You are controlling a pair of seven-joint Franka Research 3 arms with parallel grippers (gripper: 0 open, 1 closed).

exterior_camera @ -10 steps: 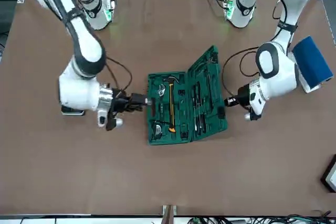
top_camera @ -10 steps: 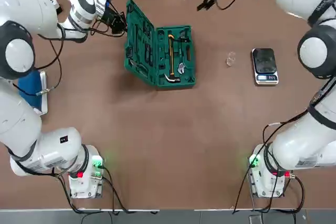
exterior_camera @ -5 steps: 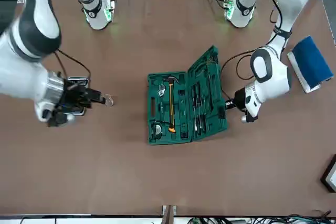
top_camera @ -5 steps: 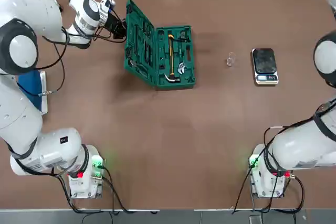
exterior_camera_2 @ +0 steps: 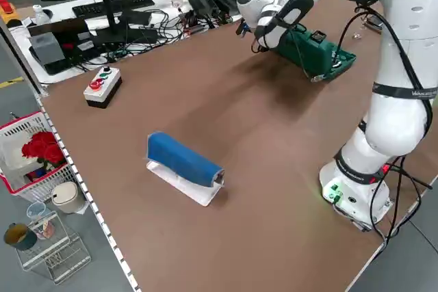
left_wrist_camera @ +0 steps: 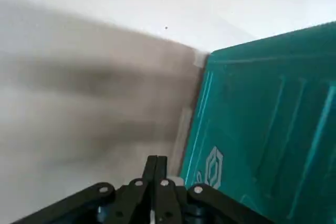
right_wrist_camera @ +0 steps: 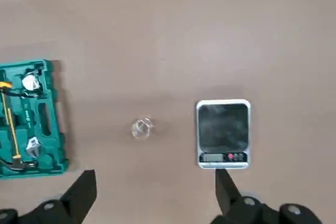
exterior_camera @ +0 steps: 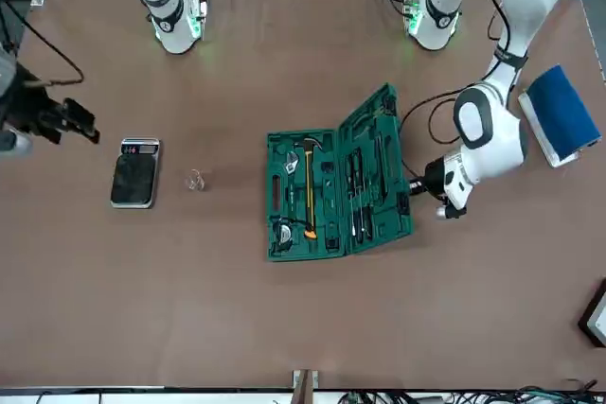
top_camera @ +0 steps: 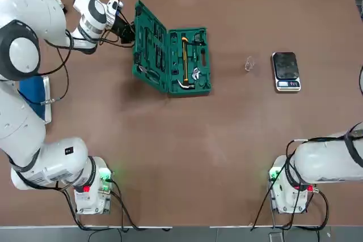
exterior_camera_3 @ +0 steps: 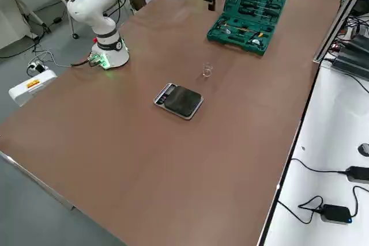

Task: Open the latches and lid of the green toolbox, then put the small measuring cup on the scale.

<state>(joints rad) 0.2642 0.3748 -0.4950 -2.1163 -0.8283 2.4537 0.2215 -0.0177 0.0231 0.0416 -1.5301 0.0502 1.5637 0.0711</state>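
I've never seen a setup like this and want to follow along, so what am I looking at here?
Two robot arms share a table, filmed from overhead, across, both sides and each wrist. The left hand, its fingers shut and empty, is beside the open green toolbox, which holds a hammer. The right hand, open and empty, is above the table, raised beyond the scale. A small clear cup lies between toolbox and scale. Nothing is held.

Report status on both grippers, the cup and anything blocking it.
Left gripper shut beside open toolbox. Right gripper open, raised off the table, empty. Measuring cup between toolbox and scale, off scale. Nothing between cup and scale.
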